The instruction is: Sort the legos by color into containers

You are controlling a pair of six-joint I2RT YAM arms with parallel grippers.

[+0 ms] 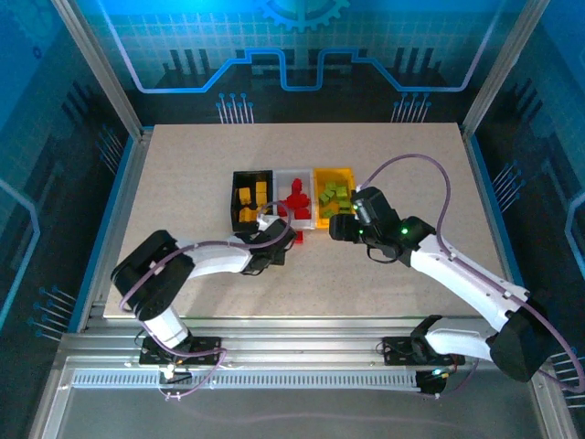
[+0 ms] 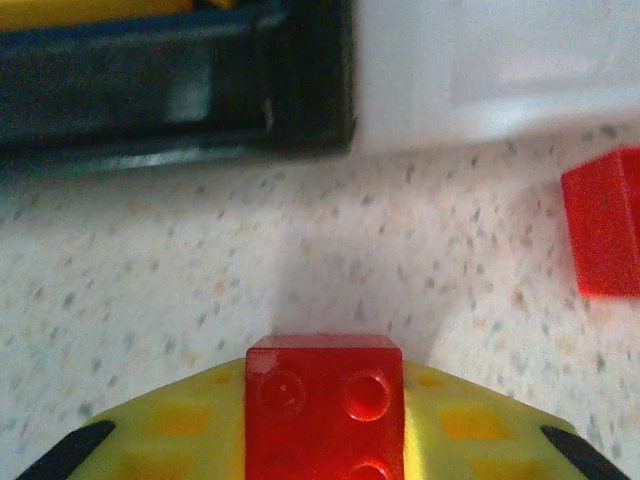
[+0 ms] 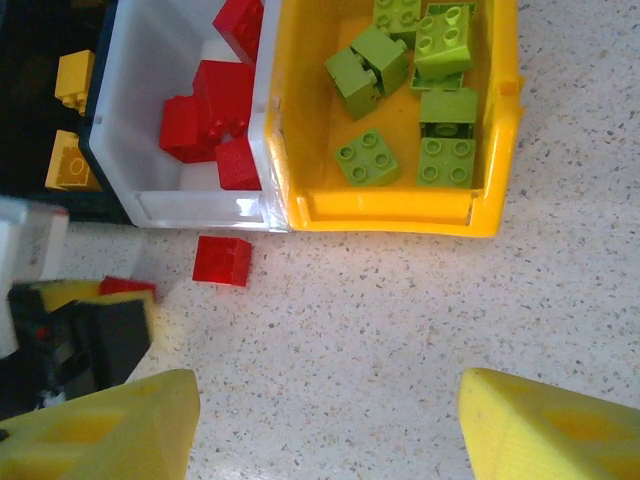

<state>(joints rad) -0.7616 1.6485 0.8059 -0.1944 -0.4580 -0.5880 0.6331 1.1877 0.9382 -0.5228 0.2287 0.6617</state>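
Red brick (image 2: 323, 420) gripped in left end effector (image 2: 324, 392); white bin (image 2: 490, 60) ahead, slightly right. We lift higher than bin, centre over it, then release. Right end effector (image 3: 325, 420) wide, empty.

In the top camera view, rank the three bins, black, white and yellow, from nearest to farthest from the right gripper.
From the right gripper:
1. The yellow bin, just ahead of it, at the row's right end.
2. The white bin, in the middle of the row.
3. The black bin, at the left end.
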